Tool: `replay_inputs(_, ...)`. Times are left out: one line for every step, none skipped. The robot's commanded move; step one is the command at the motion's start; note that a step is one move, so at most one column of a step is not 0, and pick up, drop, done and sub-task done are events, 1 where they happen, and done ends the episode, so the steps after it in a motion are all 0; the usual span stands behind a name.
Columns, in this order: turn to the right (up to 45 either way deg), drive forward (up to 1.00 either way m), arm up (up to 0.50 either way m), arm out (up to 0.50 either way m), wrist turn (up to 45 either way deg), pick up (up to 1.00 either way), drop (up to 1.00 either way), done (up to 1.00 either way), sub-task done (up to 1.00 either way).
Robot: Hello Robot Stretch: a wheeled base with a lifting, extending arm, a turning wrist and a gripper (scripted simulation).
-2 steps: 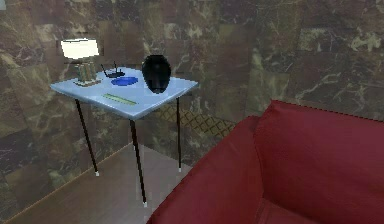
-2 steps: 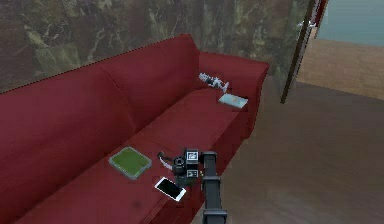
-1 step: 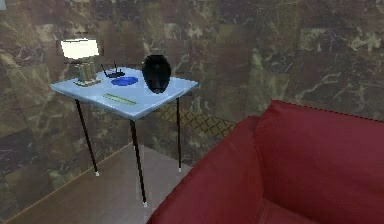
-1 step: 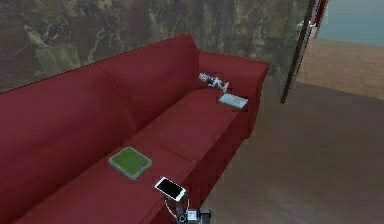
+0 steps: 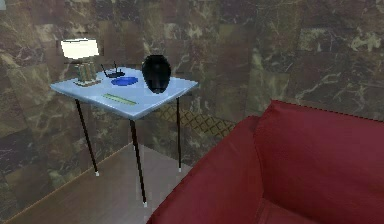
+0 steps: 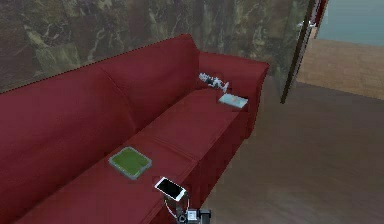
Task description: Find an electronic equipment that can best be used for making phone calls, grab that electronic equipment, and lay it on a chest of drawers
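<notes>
A white-framed phone (image 6: 170, 188) with a dark screen is just above the front edge of the red sofa's seat (image 6: 150, 120) in the arm side view. Just below it, at the picture's bottom edge, the gripper (image 6: 192, 213) shows as a small dark body with white marks. The gripper holds the phone. No chest of drawers is to be seen.
On the sofa lie a green flat thing (image 6: 130, 162), a grey flat thing (image 6: 234, 100) and a small pale object (image 6: 210, 80). A dark door frame (image 6: 300, 50) stands at the right. Ahead, a light blue table (image 5: 165, 98) carries a lamp (image 5: 80, 55), a black vase (image 5: 155, 72) and small items.
</notes>
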Motion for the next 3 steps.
replay_inputs(0.0,0.00,0.10,0.00,0.0,0.00,0.00,0.00,0.00)
replay_inputs(0.0,0.00,0.48,0.00,0.0,0.00,0.00,0.00,0.00)
replay_inputs(0.0,0.00,0.00,0.00,-45.0,0.00,0.00,0.00,0.00)
